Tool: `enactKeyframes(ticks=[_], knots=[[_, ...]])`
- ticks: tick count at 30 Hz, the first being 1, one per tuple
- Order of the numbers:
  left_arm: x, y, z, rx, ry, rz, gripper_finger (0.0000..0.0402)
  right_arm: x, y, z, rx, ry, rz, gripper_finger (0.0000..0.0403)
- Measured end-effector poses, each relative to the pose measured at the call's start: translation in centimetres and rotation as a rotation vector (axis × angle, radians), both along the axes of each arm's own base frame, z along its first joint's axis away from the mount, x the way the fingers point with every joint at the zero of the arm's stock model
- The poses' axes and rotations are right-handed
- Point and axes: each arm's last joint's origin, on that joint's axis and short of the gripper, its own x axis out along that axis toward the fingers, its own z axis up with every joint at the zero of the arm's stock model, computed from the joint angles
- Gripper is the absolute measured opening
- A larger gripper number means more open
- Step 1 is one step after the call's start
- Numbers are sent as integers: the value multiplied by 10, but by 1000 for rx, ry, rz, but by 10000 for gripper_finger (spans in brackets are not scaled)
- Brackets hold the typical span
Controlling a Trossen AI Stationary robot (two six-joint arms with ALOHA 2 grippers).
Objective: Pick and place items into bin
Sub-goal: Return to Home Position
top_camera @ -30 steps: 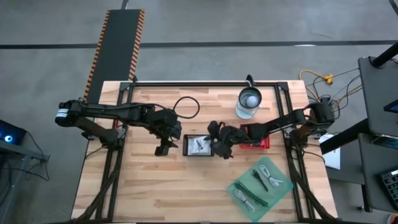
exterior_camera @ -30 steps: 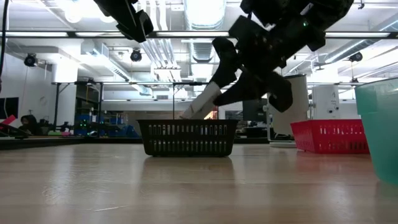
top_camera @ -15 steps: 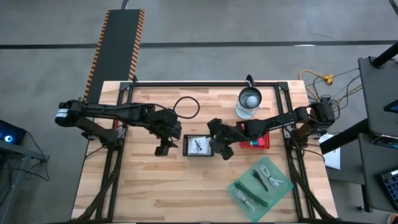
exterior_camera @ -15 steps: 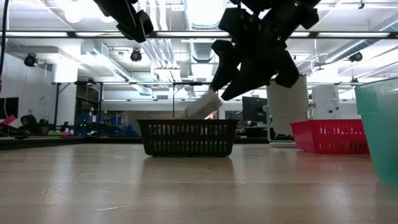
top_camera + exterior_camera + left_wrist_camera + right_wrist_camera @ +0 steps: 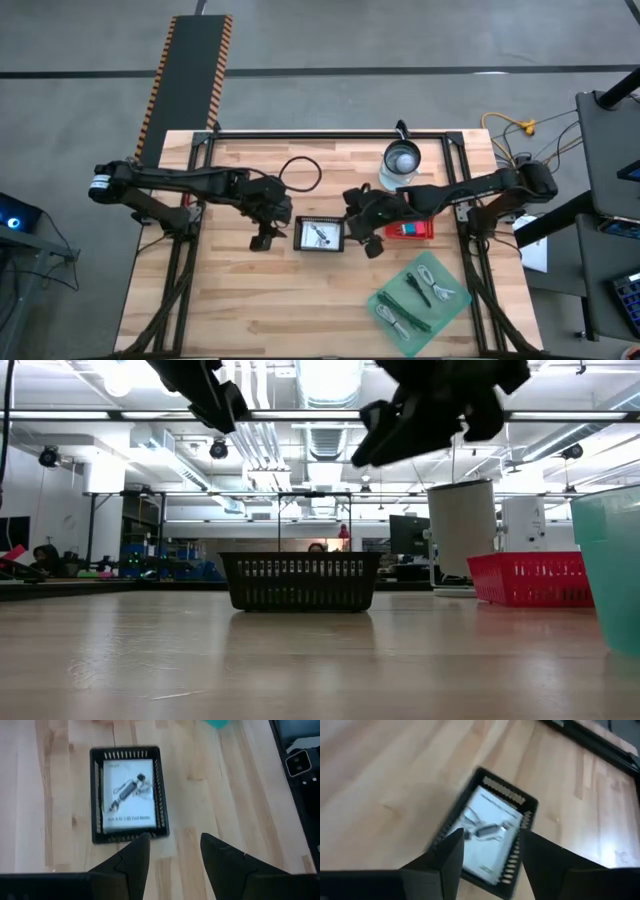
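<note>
The wooden bench [image 5: 240,300] fills the middle of the high view. The two dark arms reach over it from 9 o'clock and 3 o'clock toward the centre.

The left arm [image 5: 180,180] ends in the left claw [image 5: 262,240], which hangs just beside the black bin [image 5: 297,233], at its 9 o'clock. In the left wrist view the two fingers [image 5: 132,862] are spread apart and nothing is between them. The right arm [image 5: 470,190] ends in the right claw [image 5: 364,241], at 3 o'clock of the black bin, between this bin and the red bin [image 5: 418,232]. Its fingers [image 5: 440,865] are also spread and carry nothing. In the low view both claws are in the air, well above the rim of the black bin.

The teal bin [image 5: 450,302] is the largest container and stands near the bench edge, at about 4 o'clock from the black bin. The red bin is at 3 o'clock and is partly hidden under the right arm. The black bin stands at the centre of the bench. A pale round container [image 5: 401,163] stands at about 1 o'clock, and a loop of black cable [image 5: 319,175] hangs from the left arm above the bench at about 12 o'clock.

A white printed card [image 5: 127,795] lies flat inside the black bin and covers most of its floor. It shows a picture of a dark gadget and a line of text that is too small to read. Coiled white cables [image 5: 430,273] and a dark stick [image 5: 416,288] lie inside the teal bin.
</note>
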Motion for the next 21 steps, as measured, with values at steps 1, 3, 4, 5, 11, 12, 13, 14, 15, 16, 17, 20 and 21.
enactKeyframes(ticks=[1, 3, 4, 5, 11, 12, 13, 14, 15, 16, 17, 20, 21], knots=[[1, 0, -2, 5, -16, -6, 160, -3, 0, 1, 24, -15, 6, 172], [4, 0, -7, 23, -53, -27, 160, -9, 1, 3, 61, -62, -8, 164], [5, 0, -11, 32, -72, -39, 160, -13, 0, 3, 75, -88, -17, 160], [6, 0, -15, 42, -95, -52, 160, -15, 0, 2, 88, -118, -24, 156], [2, 0, -43, 75, -152, -91, 160, -33, -2, -8, 184, -322, -87, 139], [1, 1, -46, 76, -181, -90, 160, -36, -2, -10, 206, -352, -113, 137], [-1, 1, -49, 80, -219, -91, 160, -39, -3, -13, 226, -374, -136, 135], [-4, 1, -53, 84, -257, -94, 160, -41, -4, -15, 243, -398, -161, 133], [-7, 1, -57, 92, -303, -100, 159, -43, -4, -18, 255, -414, -180, 132], [-9, 1, -59, 101, -368, -105, 158, -46, -5, -22, 261, -426, -199, 132], [-11, 1, -62, 116, -426, -115, 155, -48, -5, -25, 266, -436, -217, 132], [-21, 2, -75, 168, -592, -133, 138, -53, -6, -34, 286, -458, -256, 132], [-25, 3, -81, 193, -636, -132, 129, -54, -7, -37, 293, -454, -263, 131]])
